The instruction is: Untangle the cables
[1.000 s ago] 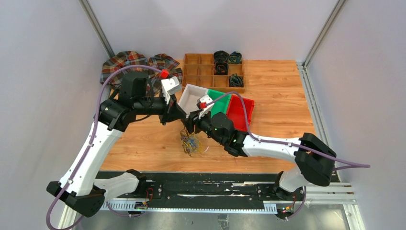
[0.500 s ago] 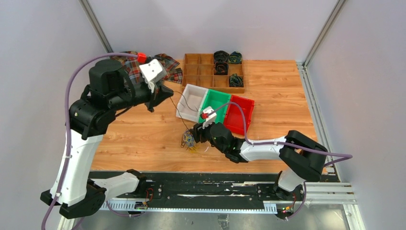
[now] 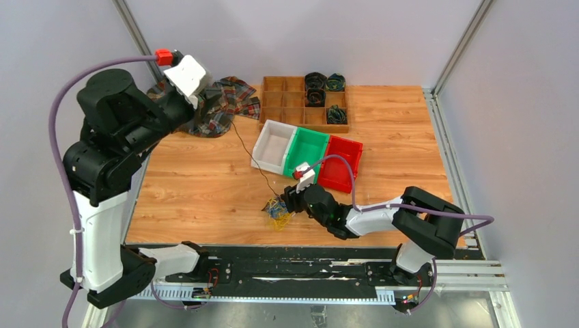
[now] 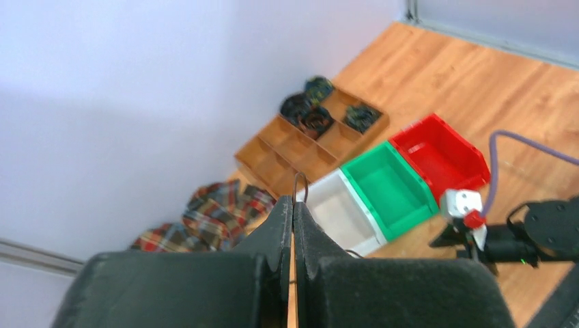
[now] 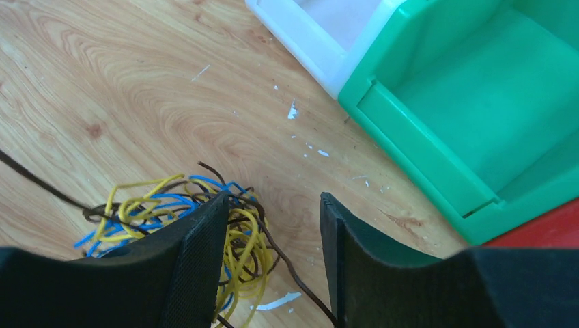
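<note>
Now left gripper [image 4: 293, 208] clamps one black strand [image 5: 41, 179] slackly; right gripper [image 5: 273, 205] gapes beside light, springy cables [image 5: 164, 201]. Loose ends look the best hold.

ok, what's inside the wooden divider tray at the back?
Four dark rolled coils sit in the right-hand compartments of the wooden tray; the left ones look bare. Its dividers hide slivers of each floor.
</note>
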You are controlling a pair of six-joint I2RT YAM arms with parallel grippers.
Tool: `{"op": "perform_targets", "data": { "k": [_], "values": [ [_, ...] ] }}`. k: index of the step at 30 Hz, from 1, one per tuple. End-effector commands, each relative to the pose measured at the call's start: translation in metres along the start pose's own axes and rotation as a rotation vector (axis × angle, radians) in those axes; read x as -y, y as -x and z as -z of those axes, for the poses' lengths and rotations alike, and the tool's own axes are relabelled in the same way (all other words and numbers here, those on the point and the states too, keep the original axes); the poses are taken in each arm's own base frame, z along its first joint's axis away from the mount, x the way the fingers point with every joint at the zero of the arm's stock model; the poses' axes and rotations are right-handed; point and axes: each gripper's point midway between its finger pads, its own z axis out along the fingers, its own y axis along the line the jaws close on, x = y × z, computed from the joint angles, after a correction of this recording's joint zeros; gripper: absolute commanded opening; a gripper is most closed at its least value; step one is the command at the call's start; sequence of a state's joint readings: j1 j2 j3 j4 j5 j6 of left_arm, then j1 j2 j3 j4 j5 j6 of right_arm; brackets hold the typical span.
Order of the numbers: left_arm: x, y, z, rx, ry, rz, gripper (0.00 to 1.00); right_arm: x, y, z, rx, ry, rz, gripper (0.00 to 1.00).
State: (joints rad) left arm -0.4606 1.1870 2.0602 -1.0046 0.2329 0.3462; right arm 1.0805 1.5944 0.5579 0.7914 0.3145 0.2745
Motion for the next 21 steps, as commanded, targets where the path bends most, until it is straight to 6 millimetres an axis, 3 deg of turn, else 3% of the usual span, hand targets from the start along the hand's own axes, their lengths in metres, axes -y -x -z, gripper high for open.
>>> {"op": "perform_targets", "data": {
  "k": [1, 5, 12, 15, 21],
  "values": [
    [-0.03, 0.042, 0.014, 0.098, 0.127, -0.07, 0.0, -0.005, -0.002, 0.006, 0.013, 0.027, 0.001, 0.5],
    [-0.071, 0.097, 0.046, 0.337, 0.377, 0.007, 0.0, -0.01, 0.017, 0.017, 0.063, 0.061, -0.012, 0.49],
    [-0.082, 0.13, 0.065, 0.485, 0.437, 0.088, 0.0, -0.01, 0.021, 0.023, 0.048, 0.076, 0.068, 0.51],
    [-0.064, 0.127, 0.06, 0.502, 0.342, 0.091, 0.0, -0.012, 0.052, 0.034, 0.114, 0.088, 0.094, 0.51],
    [-0.041, 0.089, 0.03, 0.39, 0.232, 0.154, 0.0, -0.021, 0.123, 0.047, 0.216, 0.098, 0.159, 0.58]
  ]
}}
